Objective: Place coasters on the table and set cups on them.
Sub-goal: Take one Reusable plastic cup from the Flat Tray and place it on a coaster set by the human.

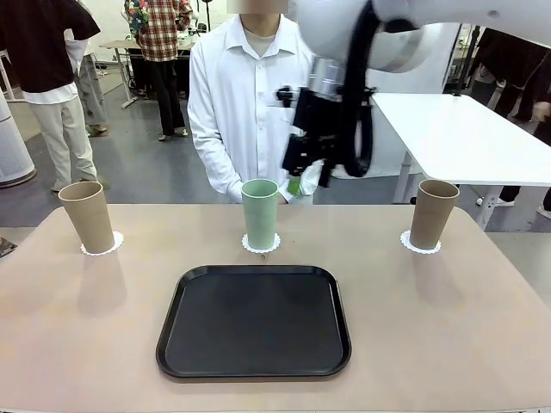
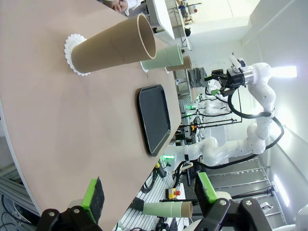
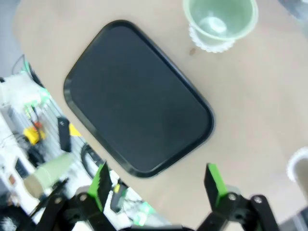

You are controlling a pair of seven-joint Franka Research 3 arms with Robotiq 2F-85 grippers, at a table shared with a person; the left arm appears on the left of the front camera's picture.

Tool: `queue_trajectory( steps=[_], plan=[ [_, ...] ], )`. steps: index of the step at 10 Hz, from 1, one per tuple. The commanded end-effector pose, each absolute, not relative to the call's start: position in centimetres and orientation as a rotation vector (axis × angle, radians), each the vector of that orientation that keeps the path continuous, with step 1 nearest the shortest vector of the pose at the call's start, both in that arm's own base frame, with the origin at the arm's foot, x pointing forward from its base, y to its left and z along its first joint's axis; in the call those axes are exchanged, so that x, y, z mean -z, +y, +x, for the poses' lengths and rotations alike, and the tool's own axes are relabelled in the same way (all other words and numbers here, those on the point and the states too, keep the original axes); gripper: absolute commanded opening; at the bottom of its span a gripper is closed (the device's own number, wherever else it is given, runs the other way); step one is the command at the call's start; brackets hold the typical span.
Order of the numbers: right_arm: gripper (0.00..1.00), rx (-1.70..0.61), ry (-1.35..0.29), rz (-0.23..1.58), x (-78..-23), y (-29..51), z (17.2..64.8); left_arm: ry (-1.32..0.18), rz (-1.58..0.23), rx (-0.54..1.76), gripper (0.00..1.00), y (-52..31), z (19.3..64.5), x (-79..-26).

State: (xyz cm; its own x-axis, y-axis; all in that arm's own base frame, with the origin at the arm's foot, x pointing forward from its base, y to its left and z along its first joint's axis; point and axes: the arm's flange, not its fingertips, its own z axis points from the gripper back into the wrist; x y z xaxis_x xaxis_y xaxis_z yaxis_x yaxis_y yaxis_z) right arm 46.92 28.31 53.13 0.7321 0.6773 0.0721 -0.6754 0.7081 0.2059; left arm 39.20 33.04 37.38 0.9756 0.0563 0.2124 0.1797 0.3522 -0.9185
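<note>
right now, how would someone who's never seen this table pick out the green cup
Start at the beige table and find the black tray in its middle. Just beyond the tray's far edge, toward the person, stands the green cup on a white lacy coaster. It is the only pale mint cup; the two at the far corners are tan.

The surface (image 1: 448,327) was a plain beige-tan, matte and unpatterned. Three cups stood on it: a tan-brown cup on the left (image 1: 87,216), a pale mint green cup (image 1: 260,213) in the middle, and a tan-brown cup on the right (image 1: 432,213). Each rested on a white coaster (image 1: 102,249) with a scalloped, lacy edge. The tray (image 1: 255,321) was solid black. The right arm (image 1: 344,34) was white; its gripper (image 1: 308,176) was black with green pads. The person's shirt (image 1: 237,103) was white.
</note>
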Motion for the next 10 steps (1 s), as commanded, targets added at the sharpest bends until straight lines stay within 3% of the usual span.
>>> queue_trajectory(
  steps=[1, 4, 7, 8, 10],
  plan=[
    [1.0, -0.515, -0.053, 0.226, -50.8, 19.3, 45.5, -0.227, -1.216, 0.086, 1.0, 33.0, 39.0, -37.7],
    [1.0, -0.282, -0.116, 0.27, -49.7, 6.7, 42.5, -0.227, -1.216, 0.086, 1.0, 33.0, 39.0, -37.7],
    [1.0, -0.184, -0.106, 0.306, -48.3, 0.1, 40.9, -0.227, -1.216, 0.086, 1.0, 33.0, 39.0, -37.7],
    [1.0, -0.154, -0.116, 0.362, -47.8, -2.1, 40.1, -0.227, -1.216, 0.086, 1.0, 33.0, 39.0, -37.7],
    [1.0, -0.177, -0.202, 0.73, -46.7, -6.0, 38.5, -0.227, -1.216, 0.086, 1.0, 33.0, 39.0, -37.7]
  ],
)
